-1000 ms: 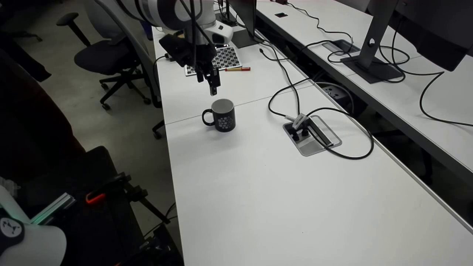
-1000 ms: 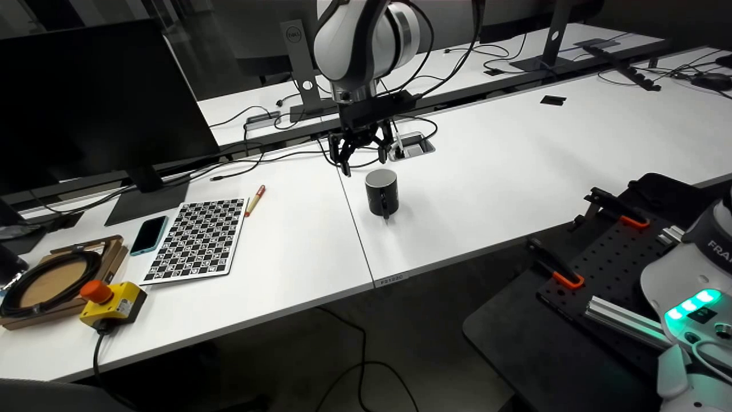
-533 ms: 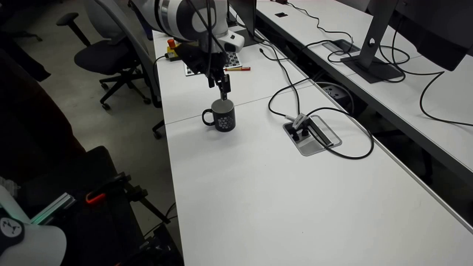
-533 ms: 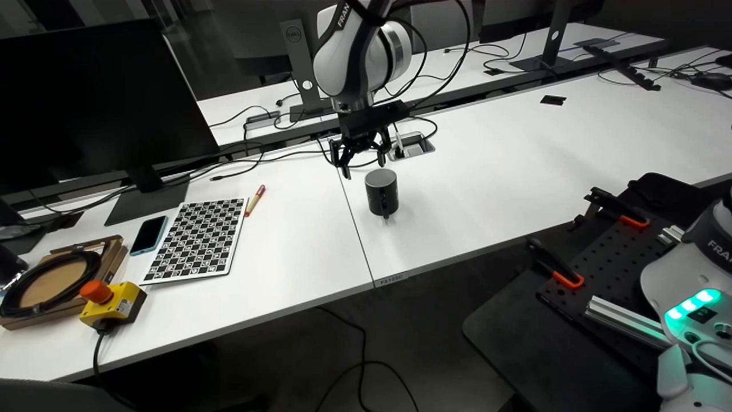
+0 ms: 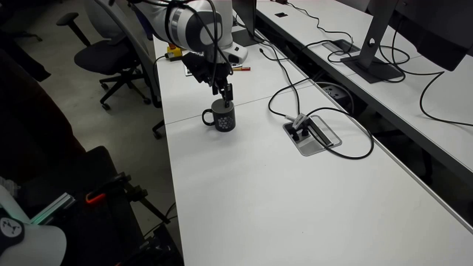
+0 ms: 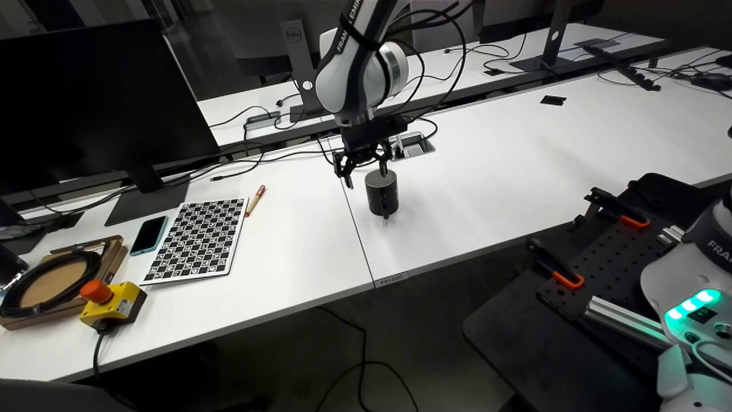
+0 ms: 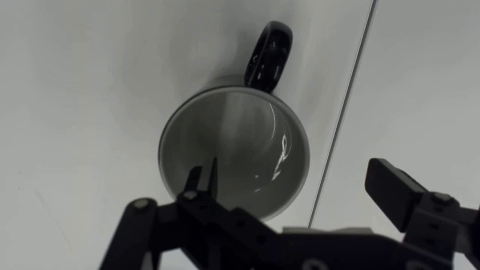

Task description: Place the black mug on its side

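Observation:
The black mug (image 5: 224, 121) stands upright on the white table, with a dotted pattern on its side. In an exterior view its loop handle (image 6: 385, 205) points toward the table's near edge. In the wrist view I look down into its pale grey inside (image 7: 240, 138), and the glossy black handle (image 7: 270, 56) is at the top. My gripper (image 6: 366, 177) is open and empty, pointing down. In the wrist view the gripper (image 7: 294, 170) has one finger over the mug's mouth and the other outside, past the table seam. I cannot tell whether that finger dips below the rim.
A socket box (image 5: 312, 135) with looping cables lies beyond the mug. A checkered board (image 6: 197, 240), a pen (image 6: 255, 200), a phone (image 6: 149, 235), a yellow stop button box (image 6: 114, 303) and a monitor (image 6: 97, 109) stand to one side. The table's edge (image 6: 446, 261) is near the handle.
My gripper has moved toward the mug and down, so one fingertip is now at the mug's mouth. It stays open. The mug has not moved.

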Motion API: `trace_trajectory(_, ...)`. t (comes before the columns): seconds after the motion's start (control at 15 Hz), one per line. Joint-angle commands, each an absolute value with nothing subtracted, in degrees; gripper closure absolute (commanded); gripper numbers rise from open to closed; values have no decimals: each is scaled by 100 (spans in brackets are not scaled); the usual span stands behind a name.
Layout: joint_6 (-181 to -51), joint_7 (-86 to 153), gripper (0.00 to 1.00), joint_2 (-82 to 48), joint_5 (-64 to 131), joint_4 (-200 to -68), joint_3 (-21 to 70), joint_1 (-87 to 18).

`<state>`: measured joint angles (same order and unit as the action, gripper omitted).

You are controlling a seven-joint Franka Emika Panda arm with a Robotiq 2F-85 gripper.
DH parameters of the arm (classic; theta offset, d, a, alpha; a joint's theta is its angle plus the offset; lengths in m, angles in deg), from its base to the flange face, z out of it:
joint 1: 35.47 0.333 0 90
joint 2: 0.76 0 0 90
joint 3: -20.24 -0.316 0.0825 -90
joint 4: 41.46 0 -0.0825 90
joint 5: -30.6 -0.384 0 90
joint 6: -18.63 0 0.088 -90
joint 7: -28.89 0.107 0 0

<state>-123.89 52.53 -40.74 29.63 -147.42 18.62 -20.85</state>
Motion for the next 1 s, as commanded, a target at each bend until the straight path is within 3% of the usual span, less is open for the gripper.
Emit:
trace_trajectory(0.0, -12221, 5364, 0, -4290, 2853, -14450, 1909, -2038)
trace_trajectory(0.13, -12220, 5382, 14, -4318, 2837, -14431, 1907, -2035)
trace_trajectory(0.2, -12216, 5397, 28, -4325, 2834, -14423, 1908, -2031)
trace_trajectory(0.33, -12206, 5424, 34, -4338, 2821, -14407, 1906, -2034)
trace_trajectory(0.4, -12201, 5441, 52, -4342, 2812, -14402, 1905, -2035)
trace_trajectory(0.47, -12200, 5447, 54, -4345, 2803, -14399, 1904, -2037)
trace_trajectory(0.8, -12187, 5461, 93, -4382, 2756, -14360, 1899, -2037)
trace_trajectory(0.93, -12180, 5413, 100, -4388, 2704, -14359, 1860, -2078)
